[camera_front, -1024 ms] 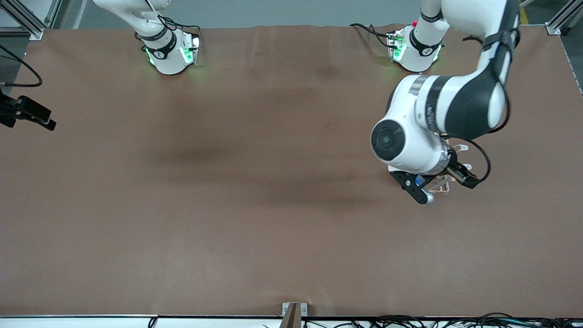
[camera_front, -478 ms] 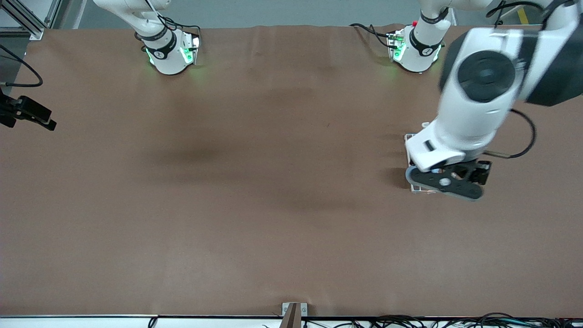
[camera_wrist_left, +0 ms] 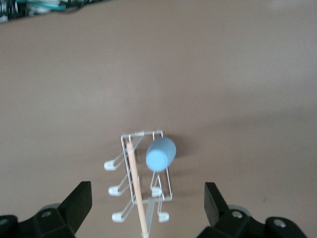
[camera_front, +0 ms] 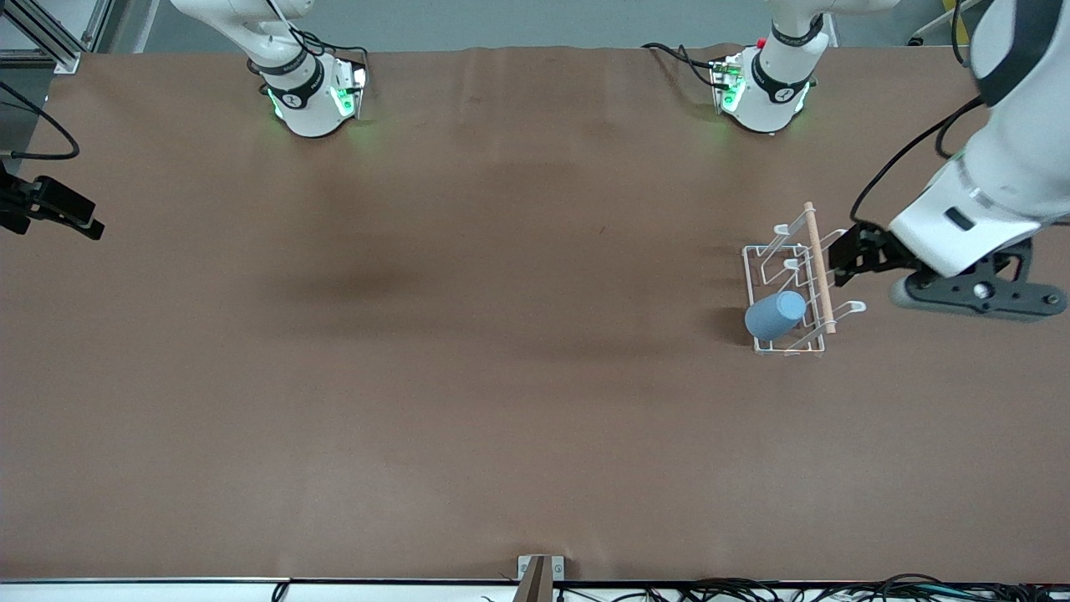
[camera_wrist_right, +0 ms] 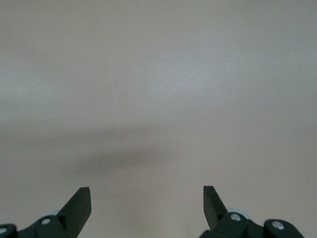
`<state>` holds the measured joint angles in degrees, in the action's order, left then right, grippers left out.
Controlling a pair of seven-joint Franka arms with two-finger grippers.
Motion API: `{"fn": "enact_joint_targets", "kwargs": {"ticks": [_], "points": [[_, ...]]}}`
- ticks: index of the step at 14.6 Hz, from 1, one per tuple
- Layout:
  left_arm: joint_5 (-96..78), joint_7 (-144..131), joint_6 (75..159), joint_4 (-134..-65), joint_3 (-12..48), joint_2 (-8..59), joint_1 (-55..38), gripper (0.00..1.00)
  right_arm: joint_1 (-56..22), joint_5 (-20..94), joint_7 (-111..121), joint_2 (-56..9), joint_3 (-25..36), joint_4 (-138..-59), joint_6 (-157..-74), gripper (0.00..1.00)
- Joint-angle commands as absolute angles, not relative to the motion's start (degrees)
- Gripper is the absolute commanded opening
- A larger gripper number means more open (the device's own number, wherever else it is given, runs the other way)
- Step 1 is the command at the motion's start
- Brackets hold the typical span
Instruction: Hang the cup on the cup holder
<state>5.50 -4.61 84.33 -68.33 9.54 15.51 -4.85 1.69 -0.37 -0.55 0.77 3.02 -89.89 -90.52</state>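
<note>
**Front view: cup on the rack, both grippers empty**

You see the cup (camera_front: pixel 775 314) sitting on a prong of the cup holder (camera_front: pixel 790 288), right of frame centre. Left gripper (camera_front: pixel 974 294) hovers beside the rack, jaws spread, holding nothing. Right gripper (camera_wrist_right: pixel 146 208) waits over bare table (camera_front: pixel 418 334), also spread. A careless sweep of the left arm could clip the dowel (camera_front: pixel 819 267) and tip the rack.

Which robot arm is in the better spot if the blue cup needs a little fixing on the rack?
Left, probably: its open pincer hangs beside the rack holding the cup. The right pincer sees only bare table.
</note>
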Motion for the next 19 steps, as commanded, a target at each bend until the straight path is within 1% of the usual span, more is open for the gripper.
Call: {"fn": "enact_joint_targets", "kwargs": {"ticks": [1,6,8,12,14,19], "points": [[3.8,-5.5,81.9,-71.7,9.7,11.0,-3.1,1.0,1.1,-0.9,-1.2,1.7,3.3,-90.9,-90.9,1.0],[1.2,-5.2,85.2,-87.0,9.3,0.3,-0.6,1.0,1.2,-0.8,-1.2,1.7,3.3,-90.9,-90.8,1.0],[0.5,-4.7,87.1,-91.1,8.9,-2.6,0.3,1.0,1.2,-0.8,-1.2,1.7,3.3,-90.9,-90.9,1.0],[0.5,-4.7,86.8,-93.2,8.3,-4.4,0.6,1.0,1.2,-0.8,-1.2,1.7,3.3,-90.9,-90.8,1.0],[0.6,-5.0,85.4,-92.3,8.3,-4.5,0.7,1.0,1.2,-0.8,-1.2,1.7,3.3,-90.9,-90.8,1.0],[1.3,-4.6,85.2,-91.6,8.3,-3.9,0.7,1.0,1.2,-0.8,-1.2,1.7,3.3,-90.9,-90.8,1.0]]}}
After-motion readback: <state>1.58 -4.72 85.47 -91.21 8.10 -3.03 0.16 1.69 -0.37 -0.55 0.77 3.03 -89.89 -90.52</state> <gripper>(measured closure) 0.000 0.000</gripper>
